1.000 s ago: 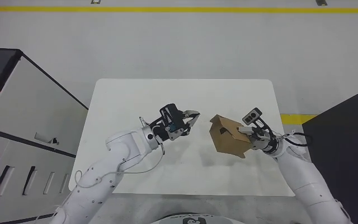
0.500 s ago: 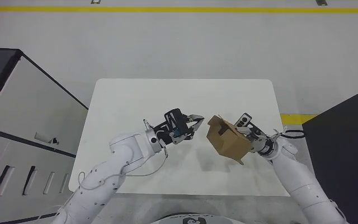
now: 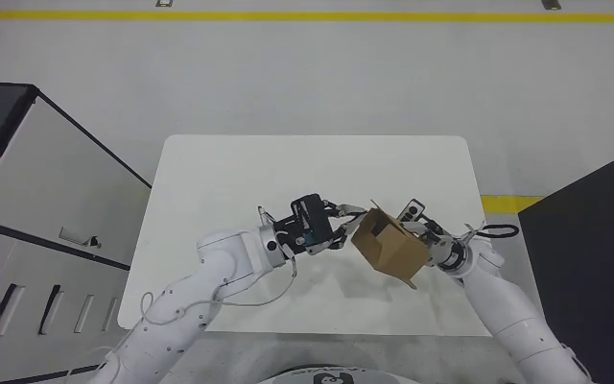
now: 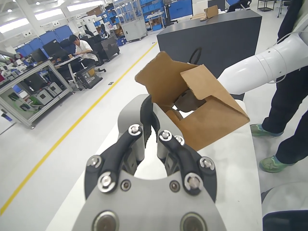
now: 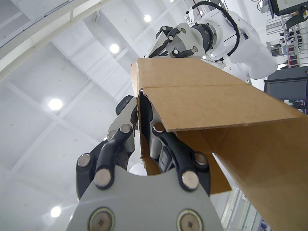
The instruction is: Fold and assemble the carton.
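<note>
A brown carton (image 3: 389, 248), partly folded with loose flaps, hangs tilted above the white table (image 3: 240, 182). My right gripper (image 3: 422, 246) is shut on one wall of it, the cardboard pinched between its fingers (image 5: 140, 108). The carton (image 5: 204, 97) stretches away from that grip. My left gripper (image 3: 350, 224) is at the opposite, open end. In the left wrist view its fingers stand close together just beside the edge of a carton (image 4: 207, 118) wall, at the gripper (image 4: 151, 104) tips. The right wrist view shows the left gripper (image 5: 154, 54) touching the carton's far edge.
A black cabinet (image 3: 576, 230) stands off the table's right side and a grey cabinet (image 3: 48, 173) off its left. The table has bare surface behind and to the left of the arms.
My left gripper has travelled right across the table until it met the carton's edge. The right arm has tilted the carton and brought it slightly left toward it.
</note>
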`<act>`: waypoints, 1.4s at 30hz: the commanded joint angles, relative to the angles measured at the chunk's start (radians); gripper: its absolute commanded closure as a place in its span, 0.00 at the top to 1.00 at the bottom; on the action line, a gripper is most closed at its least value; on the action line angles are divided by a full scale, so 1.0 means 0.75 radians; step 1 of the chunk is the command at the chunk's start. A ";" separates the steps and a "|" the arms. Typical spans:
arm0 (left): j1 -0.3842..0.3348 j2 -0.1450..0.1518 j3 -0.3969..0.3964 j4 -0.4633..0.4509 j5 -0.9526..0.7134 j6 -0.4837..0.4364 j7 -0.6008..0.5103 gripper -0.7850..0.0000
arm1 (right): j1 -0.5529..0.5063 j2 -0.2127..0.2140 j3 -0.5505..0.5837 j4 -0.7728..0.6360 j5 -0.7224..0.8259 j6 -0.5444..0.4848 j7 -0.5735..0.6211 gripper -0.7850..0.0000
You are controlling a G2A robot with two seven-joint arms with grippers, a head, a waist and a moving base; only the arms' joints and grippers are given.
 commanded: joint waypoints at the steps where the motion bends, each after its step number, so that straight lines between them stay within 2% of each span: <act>1: -0.002 0.000 0.002 -0.007 0.016 -0.007 -0.001 0.00 | -0.001 -0.001 -0.003 0.002 0.000 0.003 0.000 0.00; 7: -0.002 0.001 0.015 -0.023 0.028 -0.055 0.043 0.00 | -0.001 -0.004 -0.007 0.008 -0.002 -0.008 0.000 0.00; 13: -0.011 0.002 0.037 -0.018 0.060 -0.104 0.025 0.00 | -0.001 -0.008 -0.007 0.012 -0.003 -0.014 0.000 0.00; 24: -0.029 -0.003 0.055 -0.018 0.078 -0.082 -0.033 0.00 | -0.016 -0.013 0.004 -0.002 -0.026 -0.034 -0.027 0.00; 31: -0.015 -0.001 0.030 -0.023 0.060 -0.057 0.018 0.00 | -0.031 -0.014 0.021 -0.009 -0.039 -0.036 -0.052 0.00; 38: -0.017 0.003 0.040 -0.041 0.177 -0.065 0.067 0.00 | -0.036 -0.019 0.019 -0.018 -0.025 -0.013 -0.088 0.00; 42: -0.013 0.003 0.044 -0.037 0.169 -0.067 0.086 0.00 | -0.034 -0.023 0.018 -0.019 -0.023 -0.012 -0.096 0.00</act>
